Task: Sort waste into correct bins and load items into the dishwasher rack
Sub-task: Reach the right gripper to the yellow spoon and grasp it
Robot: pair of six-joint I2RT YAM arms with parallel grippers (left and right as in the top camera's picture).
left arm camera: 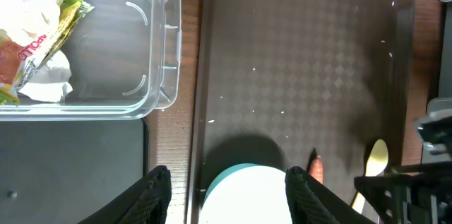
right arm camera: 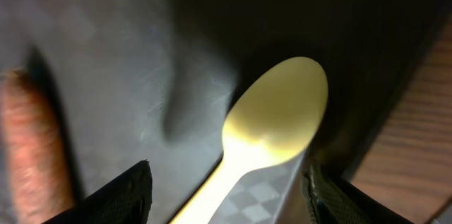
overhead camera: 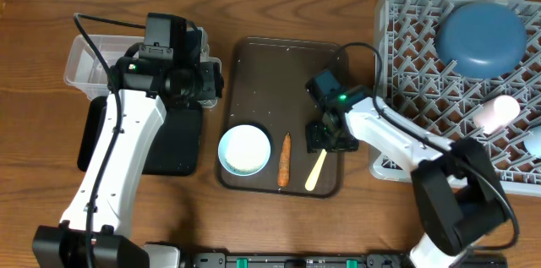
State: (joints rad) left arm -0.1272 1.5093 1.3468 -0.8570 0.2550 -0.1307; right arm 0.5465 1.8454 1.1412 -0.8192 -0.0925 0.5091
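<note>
My right gripper (overhead camera: 325,137) is open, low over the pale yellow spoon (overhead camera: 316,170), whose bowl lies between its fingers (right arm camera: 226,196). The spoon (right arm camera: 275,121) and the orange carrot (overhead camera: 285,159) lie on the brown serving tray (overhead camera: 287,65). The carrot (right arm camera: 32,153) is left of the fingers. The white bowl (overhead camera: 245,150) sits at the tray's front left. My left gripper (left arm camera: 227,196) is open high above the gap between the clear tub and the tray. The clear tub (left arm camera: 152,61) holds tissues (left arm camera: 42,86) and the snack wrapper (left arm camera: 49,37). The blue bowl (overhead camera: 480,37) and pink cup (overhead camera: 495,112) are in the grey rack (overhead camera: 406,57).
The black tray (overhead camera: 173,141) lies under my left arm, in front of the clear tub (overhead camera: 84,69). A light-blue cup (overhead camera: 533,140) shows at the rack's right edge. White rice grains (left arm camera: 282,111) are scattered on the brown tray. The rack stands close right of the tray.
</note>
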